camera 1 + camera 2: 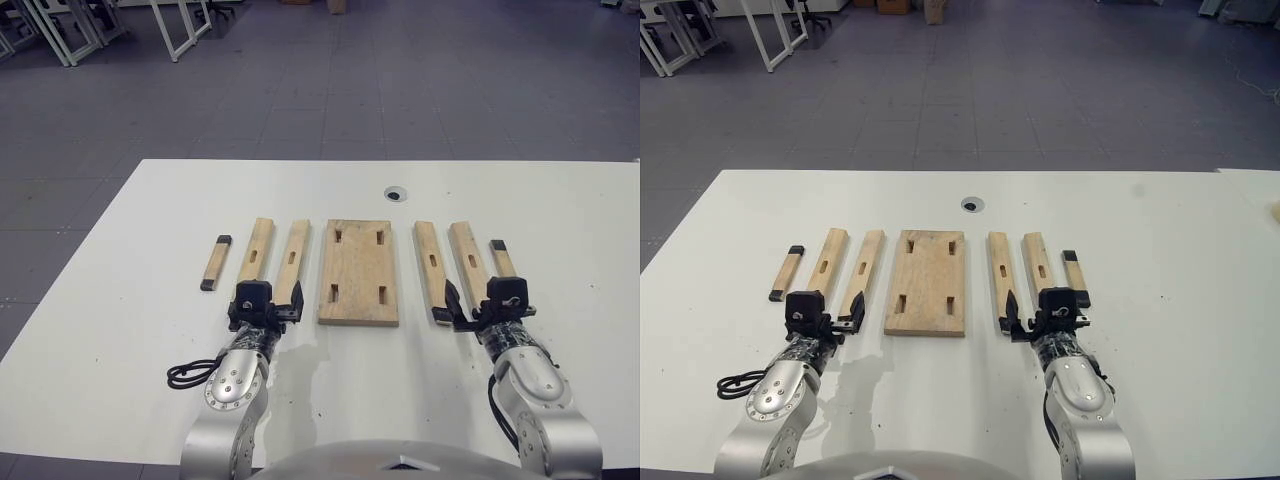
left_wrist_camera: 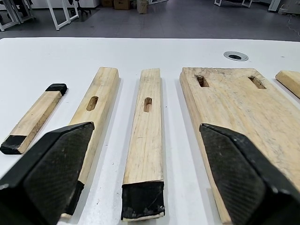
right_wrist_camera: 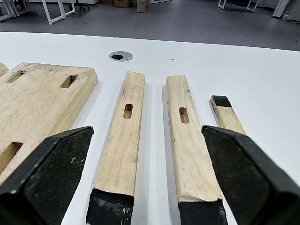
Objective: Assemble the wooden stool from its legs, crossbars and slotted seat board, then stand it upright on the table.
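Observation:
The slotted seat board (image 1: pixel 358 272) lies flat at the table's middle. To its left lie two slotted legs (image 1: pixel 255 250) (image 1: pixel 293 260) and a short black-tipped crossbar (image 1: pixel 215 262). Mirroring them on the right are two more legs (image 1: pixel 430 258) (image 1: pixel 467 255) and a second crossbar (image 1: pixel 502 260). My left gripper (image 1: pixel 270 302) is open, low over the table just behind the left legs' near ends. The inner left leg (image 2: pixel 146 126) runs ahead between its fingers (image 2: pixel 51 164). My right gripper (image 1: pixel 478 303) is open behind the right legs (image 3: pixel 123 136) (image 3: pixel 187 140). Neither holds anything.
A round cable hole (image 1: pixel 396 193) sits in the white table (image 1: pixel 560 220) beyond the board. A black cable coil (image 1: pixel 190 373) lies near the front edge beside my left arm. Grey floor and white table frames (image 1: pixel 180 25) are far behind.

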`<state>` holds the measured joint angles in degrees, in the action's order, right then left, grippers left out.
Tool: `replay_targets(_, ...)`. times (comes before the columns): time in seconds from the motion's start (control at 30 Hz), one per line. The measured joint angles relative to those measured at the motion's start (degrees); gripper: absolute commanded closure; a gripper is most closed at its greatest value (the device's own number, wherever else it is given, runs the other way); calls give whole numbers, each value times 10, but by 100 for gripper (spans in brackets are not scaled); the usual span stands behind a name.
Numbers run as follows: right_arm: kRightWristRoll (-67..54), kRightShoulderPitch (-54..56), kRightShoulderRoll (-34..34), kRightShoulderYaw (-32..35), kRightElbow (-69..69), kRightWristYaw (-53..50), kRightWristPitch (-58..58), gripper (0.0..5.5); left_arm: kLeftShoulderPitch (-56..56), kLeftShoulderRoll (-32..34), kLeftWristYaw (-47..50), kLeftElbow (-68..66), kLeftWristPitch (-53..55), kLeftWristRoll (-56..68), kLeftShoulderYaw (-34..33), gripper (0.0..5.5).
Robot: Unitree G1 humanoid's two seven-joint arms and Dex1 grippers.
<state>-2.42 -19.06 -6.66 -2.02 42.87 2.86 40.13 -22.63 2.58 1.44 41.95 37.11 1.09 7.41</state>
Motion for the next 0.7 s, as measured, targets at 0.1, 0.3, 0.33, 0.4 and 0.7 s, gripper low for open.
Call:
replay_targets(0.1,0,0,-1,-7,4,1,0,125,-3,0,0,0,0,-2,7,133)
replay_targets(0.3,0,0,-2,-8,4,1,0,125,-2,0,0,0,-5,-2,6,133)
replay_targets(0.33,0,1,-2,-8,4,0,0,125,-1,0,0,0,-5,-2,5,133)
replay_targets(0.4,0,2,-2,-8,4,0,0,125,1,0,0,0,-5,-2,1,133)
replay_targets(0.7,1,4,1,-13,4,-4,0,125,9,3,0,0,-4,-3,3,133)
